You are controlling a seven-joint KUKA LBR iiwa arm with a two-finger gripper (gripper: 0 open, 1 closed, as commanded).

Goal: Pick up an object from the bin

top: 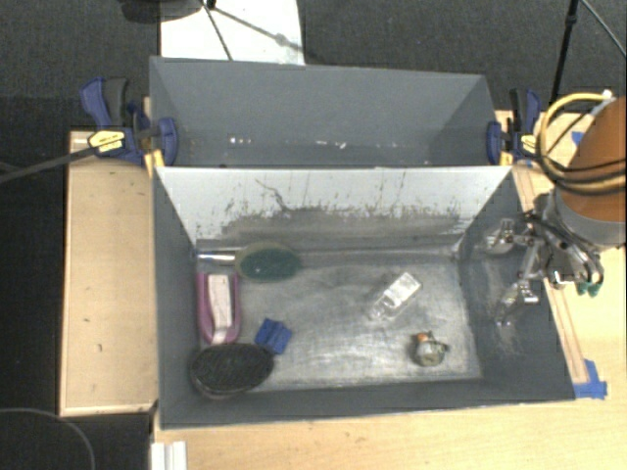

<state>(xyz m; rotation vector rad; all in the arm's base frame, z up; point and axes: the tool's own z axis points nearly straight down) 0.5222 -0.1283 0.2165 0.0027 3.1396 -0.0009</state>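
Observation:
My gripper (520, 280) hangs over the bin's sloped right wall, above the floor's right edge. Nearest to it on the floor lies a small round brown and grey thing (428, 350), down and to its left. A clear crumpled plastic piece (395, 296) lies left of the gripper, near the middle of the floor. The gripper touches neither of them.
Along the bin's left side lie a dark green oval (269, 263), a purple and white pack (217, 307), a small blue block (273, 336) and a black oval brush (231, 369). The arm with its orange cover and yellow cables comes in from the right.

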